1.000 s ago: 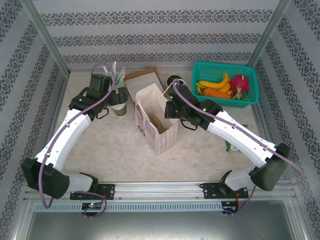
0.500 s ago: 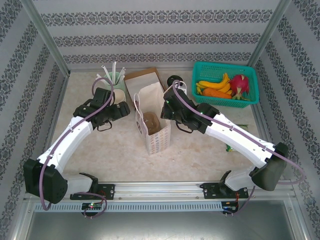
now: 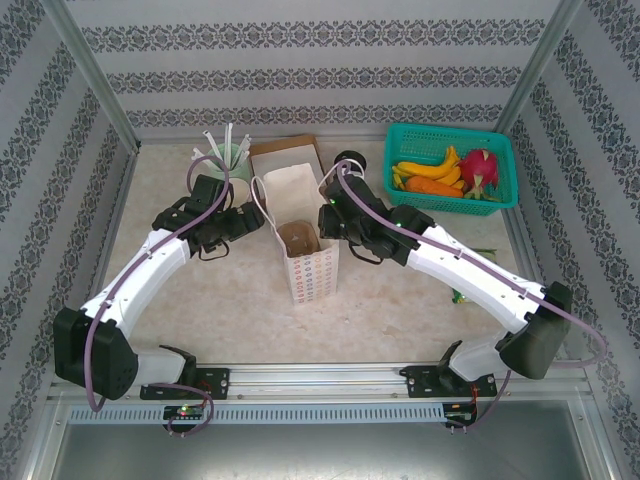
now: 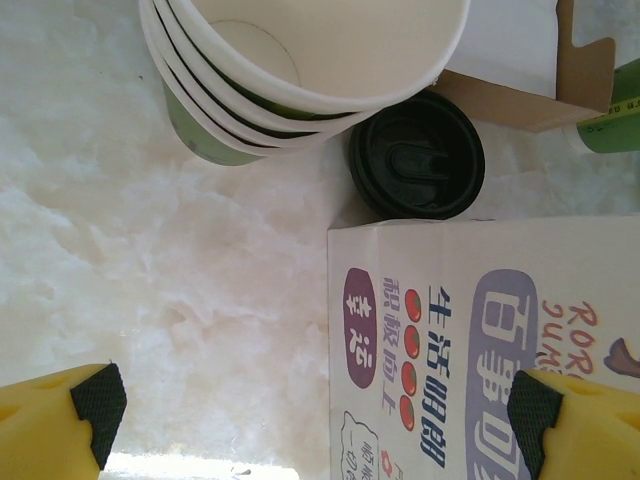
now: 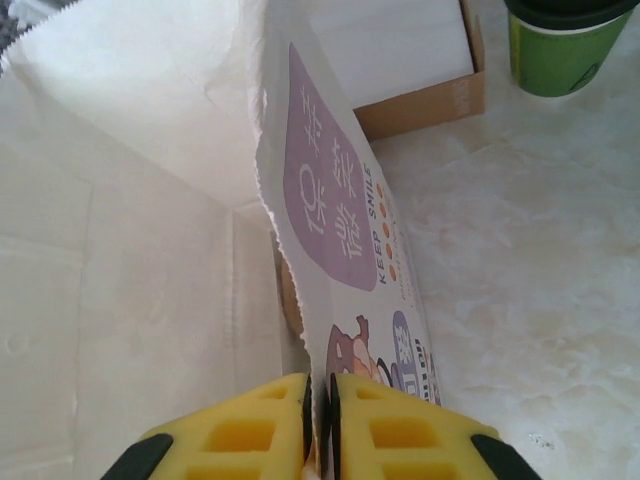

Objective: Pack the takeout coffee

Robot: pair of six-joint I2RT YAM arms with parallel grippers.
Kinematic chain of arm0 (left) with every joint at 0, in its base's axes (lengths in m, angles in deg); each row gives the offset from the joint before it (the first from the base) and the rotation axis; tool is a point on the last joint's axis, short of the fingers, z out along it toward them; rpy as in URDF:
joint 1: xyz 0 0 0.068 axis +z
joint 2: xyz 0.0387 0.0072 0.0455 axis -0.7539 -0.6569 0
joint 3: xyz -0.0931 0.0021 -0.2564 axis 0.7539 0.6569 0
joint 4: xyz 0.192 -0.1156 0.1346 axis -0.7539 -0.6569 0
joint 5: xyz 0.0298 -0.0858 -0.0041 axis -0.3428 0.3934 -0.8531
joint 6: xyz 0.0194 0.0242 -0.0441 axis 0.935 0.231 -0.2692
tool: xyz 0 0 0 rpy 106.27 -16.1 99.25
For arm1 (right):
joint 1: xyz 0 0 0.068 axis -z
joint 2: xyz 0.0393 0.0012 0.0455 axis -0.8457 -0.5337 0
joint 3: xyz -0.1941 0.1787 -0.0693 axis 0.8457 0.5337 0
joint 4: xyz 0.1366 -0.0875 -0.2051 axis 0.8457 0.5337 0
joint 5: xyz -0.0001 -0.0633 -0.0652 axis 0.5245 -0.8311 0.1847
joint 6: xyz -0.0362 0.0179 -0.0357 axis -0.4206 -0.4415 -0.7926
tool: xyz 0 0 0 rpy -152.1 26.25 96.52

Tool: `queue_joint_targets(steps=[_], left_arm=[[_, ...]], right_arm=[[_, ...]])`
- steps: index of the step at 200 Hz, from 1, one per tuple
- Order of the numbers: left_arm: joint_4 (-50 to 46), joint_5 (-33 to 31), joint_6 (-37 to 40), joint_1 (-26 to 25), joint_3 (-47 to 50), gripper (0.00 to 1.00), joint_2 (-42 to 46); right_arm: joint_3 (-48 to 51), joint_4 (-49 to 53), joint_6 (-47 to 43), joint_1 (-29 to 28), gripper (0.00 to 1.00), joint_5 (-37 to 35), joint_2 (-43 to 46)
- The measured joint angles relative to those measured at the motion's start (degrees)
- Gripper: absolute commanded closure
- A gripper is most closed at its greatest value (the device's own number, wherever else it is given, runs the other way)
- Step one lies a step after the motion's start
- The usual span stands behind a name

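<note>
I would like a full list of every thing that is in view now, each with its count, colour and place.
paper bag: one, white with purple print, standing open mid-table
takeout coffee: one, green with a black top, behind the bag
stack of cups: one stack, green with cream rims, near the bag
black lid: one, between the stack and the bag; what is under it, I cannot tell
cardboard box: one, brown, far side
straw holder: one, mint-green, white straws, far left
basket: one, teal, far right
bananas: yellow, in the basket
dragon fruit: one, pink, in the basket
left hand: open, beside the bag
right hand: shut on the bag's wall
</note>
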Motion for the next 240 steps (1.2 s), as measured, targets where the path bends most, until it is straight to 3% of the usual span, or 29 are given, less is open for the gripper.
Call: queue_joint_targets(steps=[44, 86, 130, 150, 187, 193, 202, 240], left_arm=[[0.0, 0.0, -0.3, 0.0, 0.0, 0.0, -0.6], [0.1, 0.1, -0.4, 0.0, 0.0, 0.0, -1.2], [0.3, 0.2, -0.6, 0.0, 0.0, 0.0, -1.2], [0.3, 0.2, -0.6, 0.0, 0.0, 0.0, -1.2], [0.3, 0.2, -0.7, 0.0, 0.0, 0.0, -1.3], [0.3, 0.1, -0.7, 0.0, 0.0, 0.0, -1.3], [0.3, 0.0, -0.7, 0.0, 0.0, 0.0, -1.3], [0.3, -0.2, -0.7, 0.0, 0.0, 0.0, -1.4]], right_arm=[[-0.2, 0.0, -4.3, 1.6, 0.93, 3.0, -0.2], [-1.0, 0.3, -6.4, 3.0, 0.91, 4.5, -0.6], [-2.5, 1.4, -9.1, 3.5, 0.68, 6.1, -0.8], [-3.8, 2.4, -11.7, 3.8, 0.47, 6.9, -0.8], [-5.6, 4.7, -18.0, 5.4, 0.28, 8.4, 0.4], [-5.9, 5.1, -18.7, 5.7, 0.23, 8.9, 0.9], [-6.3, 5.5, -20.6, 6.1, 0.03, 9.5, 1.7], [-8.1, 5.4, -25.6, 7.6, 0.02, 11.9, 6.0]])
